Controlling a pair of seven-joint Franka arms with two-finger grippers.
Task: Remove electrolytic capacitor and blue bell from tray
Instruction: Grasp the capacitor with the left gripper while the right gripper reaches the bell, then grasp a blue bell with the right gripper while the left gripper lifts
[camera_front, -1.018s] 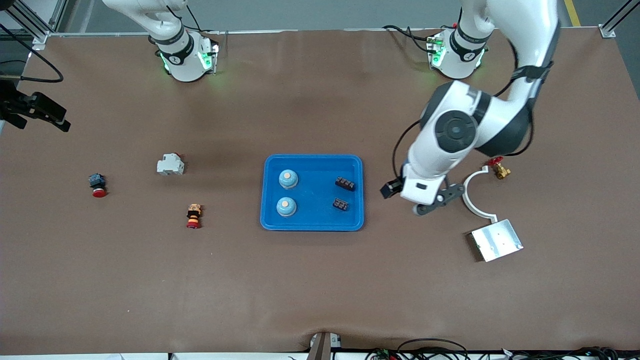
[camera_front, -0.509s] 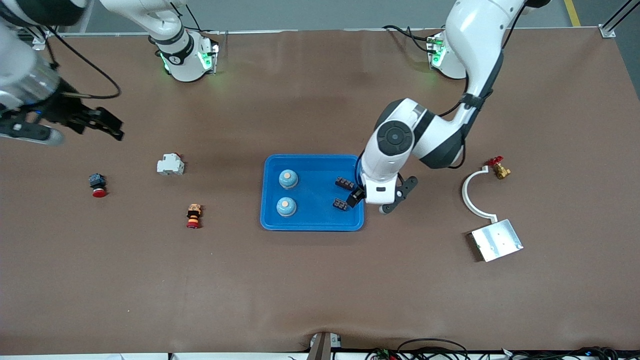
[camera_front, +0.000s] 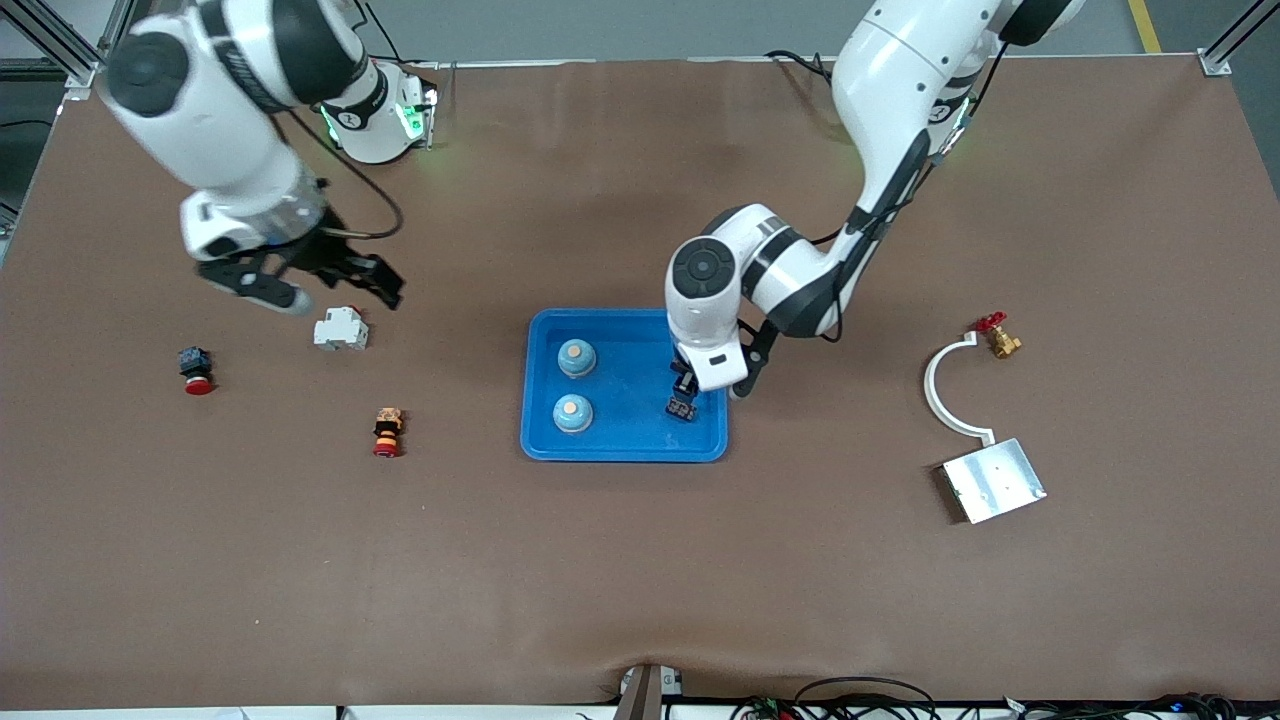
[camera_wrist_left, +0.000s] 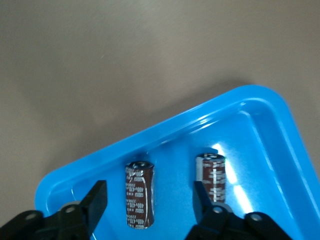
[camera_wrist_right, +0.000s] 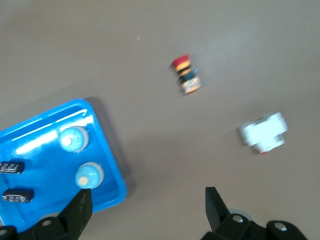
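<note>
A blue tray (camera_front: 625, 452) lies mid-table. It holds two light-blue bells with orange tops (camera_front: 577, 357) (camera_front: 573, 413) and two dark capacitors lying flat. My left gripper (camera_front: 693, 378) is open and low over the farther capacitor, hiding most of it; the nearer capacitor (camera_front: 682, 408) shows. In the left wrist view the gripper (camera_wrist_left: 150, 205) straddles one capacitor (camera_wrist_left: 139, 194), with the other (camera_wrist_left: 212, 172) beside it. My right gripper (camera_front: 330, 285) is open and empty above the white breaker (camera_front: 341, 330). The right wrist view shows the gripper (camera_wrist_right: 147, 207), the bells (camera_wrist_right: 74, 138) (camera_wrist_right: 89, 175) and the tray (camera_wrist_right: 107, 150).
A red-and-black push button (camera_front: 195, 368) and a stacked red-yellow button (camera_front: 387, 431) lie toward the right arm's end. A white curved bracket with a metal plate (camera_front: 990, 480) and a brass valve (camera_front: 997, 338) lie toward the left arm's end.
My left gripper has swung from beside the bracket to over the tray's capacitors. My right arm has come in from the table's end to above the white breaker.
</note>
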